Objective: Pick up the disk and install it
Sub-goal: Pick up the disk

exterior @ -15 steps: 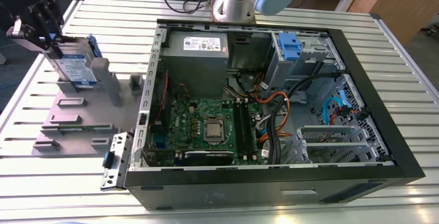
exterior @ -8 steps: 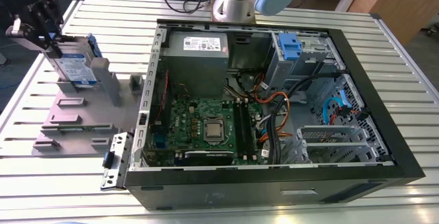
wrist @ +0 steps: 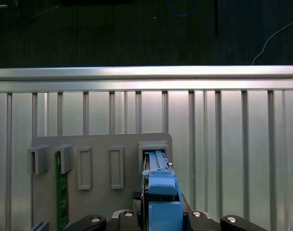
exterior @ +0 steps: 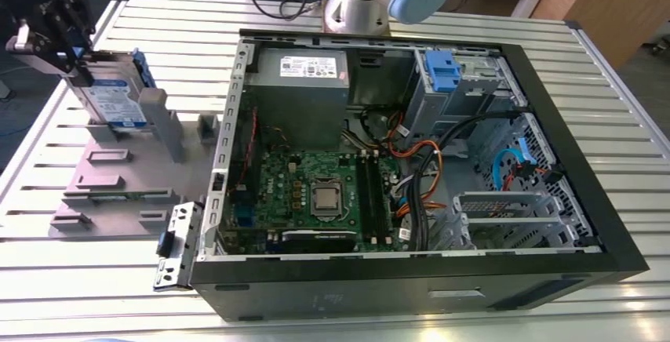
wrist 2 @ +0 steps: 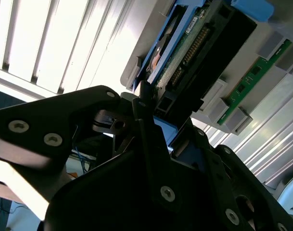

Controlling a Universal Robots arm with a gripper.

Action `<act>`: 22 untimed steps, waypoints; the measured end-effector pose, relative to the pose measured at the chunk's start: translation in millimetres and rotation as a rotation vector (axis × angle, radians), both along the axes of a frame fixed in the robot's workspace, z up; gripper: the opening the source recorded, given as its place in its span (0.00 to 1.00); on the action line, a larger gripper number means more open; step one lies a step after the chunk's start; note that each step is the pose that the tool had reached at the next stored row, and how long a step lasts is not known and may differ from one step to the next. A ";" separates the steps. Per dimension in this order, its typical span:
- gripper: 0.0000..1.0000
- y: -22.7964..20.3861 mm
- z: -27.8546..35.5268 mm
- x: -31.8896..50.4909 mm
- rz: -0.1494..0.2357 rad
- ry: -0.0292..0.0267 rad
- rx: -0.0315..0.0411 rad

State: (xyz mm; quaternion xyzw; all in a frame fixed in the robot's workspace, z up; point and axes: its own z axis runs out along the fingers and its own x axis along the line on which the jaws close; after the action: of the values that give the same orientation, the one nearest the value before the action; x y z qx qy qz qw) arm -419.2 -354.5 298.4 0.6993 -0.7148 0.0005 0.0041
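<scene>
Gripper (exterior: 75,61) is clenched on the disk (exterior: 113,99), which stands upright in a slot of the grey holder plate (exterior: 115,193), near the table (exterior: 168,20) edge at the exterior view's left. Further toward the exterior view's right we see the open computer case (exterior: 419,291), its green motherboard (exterior: 314,177) lying inside, well apart from the disk.

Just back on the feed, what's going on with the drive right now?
The arm's gripper appears closed on the upper end of the disk. The disk stands on edge at a slot of the grey holder plate, at the exterior view's left and beside the open computer case. Whether the disk has cleared the slot is hard to tell. A green circuit board stands in another slot of the plate. The disk is not yet in the case.
</scene>
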 end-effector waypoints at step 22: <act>0.37 0.0 6.4 0.0 0.000 0.0001 -0.0001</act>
State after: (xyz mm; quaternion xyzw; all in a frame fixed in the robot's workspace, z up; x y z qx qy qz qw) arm -419.2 -354.5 304.8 0.6993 -0.7148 0.0004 0.0042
